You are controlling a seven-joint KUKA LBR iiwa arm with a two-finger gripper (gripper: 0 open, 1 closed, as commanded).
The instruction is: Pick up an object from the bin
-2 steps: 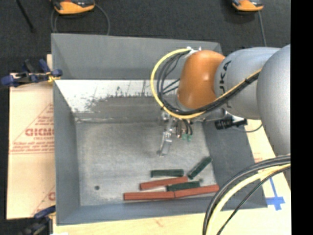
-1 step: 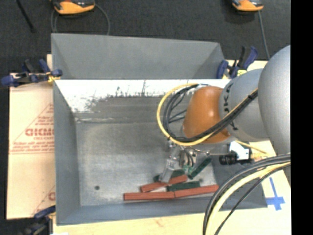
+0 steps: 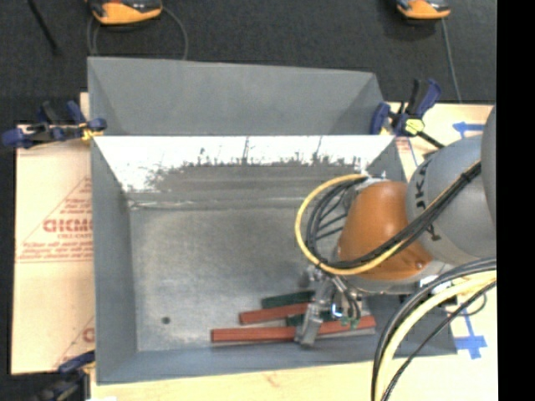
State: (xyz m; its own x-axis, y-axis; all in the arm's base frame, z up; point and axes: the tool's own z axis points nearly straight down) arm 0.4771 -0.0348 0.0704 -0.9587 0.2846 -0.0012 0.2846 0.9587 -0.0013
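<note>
Near the front right corner of the grey metal bin (image 3: 209,249), the pincer (image 3: 320,314) hangs low over a small cluster of flat bars lying on the bin floor. Whether the pincer is apart, together or clamped on anything cannot be told, as the wrist's orange rounded cover (image 3: 376,224) and looped black and yellow cables (image 3: 313,215) crowd over it. The long reddish-brown flat bar (image 3: 251,335) lies closest to the front wall, running left to right, with its middle under the pincer's tip. Just behind it lies a shorter reddish-brown flat bar (image 3: 267,315), and behind that a dark green flat bar (image 3: 284,301), both also reaching under the pincer. A small dark speck (image 3: 165,321) sits well apart, towards the front left.
</note>
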